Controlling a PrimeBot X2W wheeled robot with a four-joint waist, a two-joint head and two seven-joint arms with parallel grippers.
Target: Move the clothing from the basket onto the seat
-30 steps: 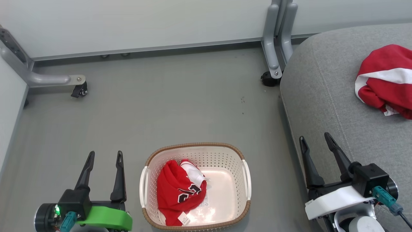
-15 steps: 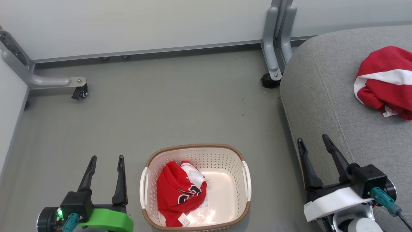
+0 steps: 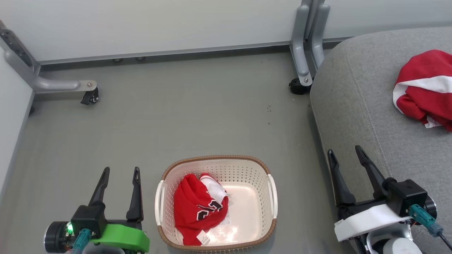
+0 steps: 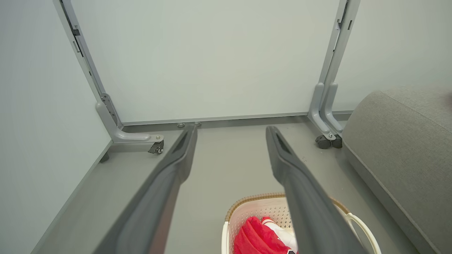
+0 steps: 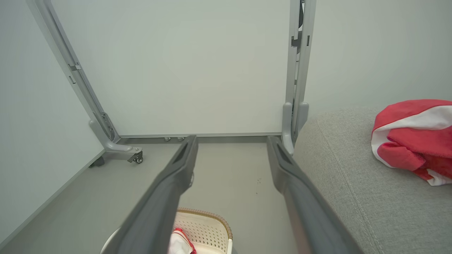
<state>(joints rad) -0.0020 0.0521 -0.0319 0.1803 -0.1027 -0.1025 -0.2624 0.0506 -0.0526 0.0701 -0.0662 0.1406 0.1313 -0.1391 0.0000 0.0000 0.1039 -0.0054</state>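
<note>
Left gripper (image 3: 122, 169) sits at the lower left of the head view, its 2 dark fingers spread apart with nothing between them, above the grey floor (image 3: 176, 116) just beside the basket (image 3: 215, 157); right gripper (image 3: 344, 150) at the lower right is likewise spread and empty, seen against the near edge of the seat (image 3: 353, 106); the basket stands on the floor between the 2 grippers, touching neither; 1 red garment (image 3: 199, 208) lies bunched in the basket's left half, with black-and-white lettering and a small white tag (image 3: 203, 239) at its near end; the other red garment (image 3: 423, 88), crossed by a broad white stripe, lies crumpled on the seat at the far right, well apart from the right gripper; pale wall panels (image 3: 159, 24) on wheeled metal legs (image 3: 63, 84) close the far side. From the left wrist, the 2 fingers stand wide apart over the floor; the basket's rim and the red garment show at the bottom edge, partly behind 1 finger; the seat rises at the right. From the right wrist, the fingers are equally parted; a corner of the basket shows at the bottom; the other red garment rests on the seat at the right.
</note>
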